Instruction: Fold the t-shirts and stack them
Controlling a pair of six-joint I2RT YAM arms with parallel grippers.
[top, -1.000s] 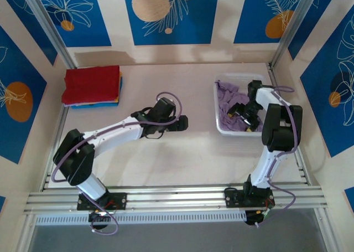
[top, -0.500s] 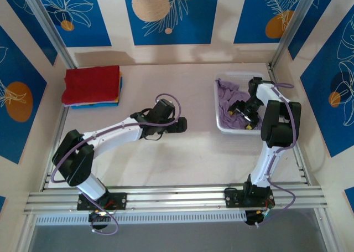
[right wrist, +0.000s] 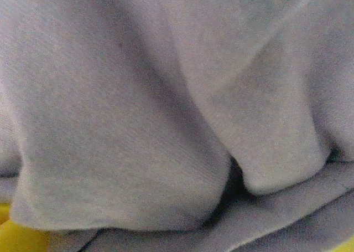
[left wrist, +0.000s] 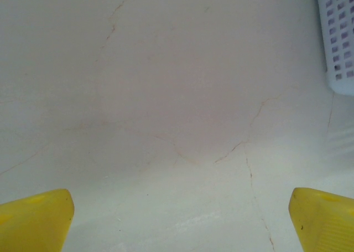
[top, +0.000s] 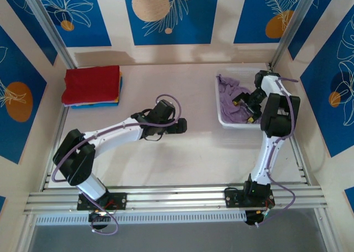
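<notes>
The left claw [top: 180,124] hangs wide open over the bare middle of the worktop [top: 188,158]. Its wrist view puts the two yellow fingertips [left wrist: 36,221] far apart at 7 and 5 o'clock with nothing between them. A perforated corner of the white basket [left wrist: 338,41] shows at 2 o'clock.

The right claw [top: 244,111] is down inside the basket, spread wide in the crumpled lavender shirt [top: 227,97]. The top view cannot settle contact. The right wrist view does: folds of the cloth press close to the lens and bulge between the yellow tips at the bottom corners.

From above, the basket sits at 2 o'clock on the worktop. The folded stack [top: 92,86], with a red shirt on top and a blue edge beneath, lies at 10 o'clock, well apart from both arms.
</notes>
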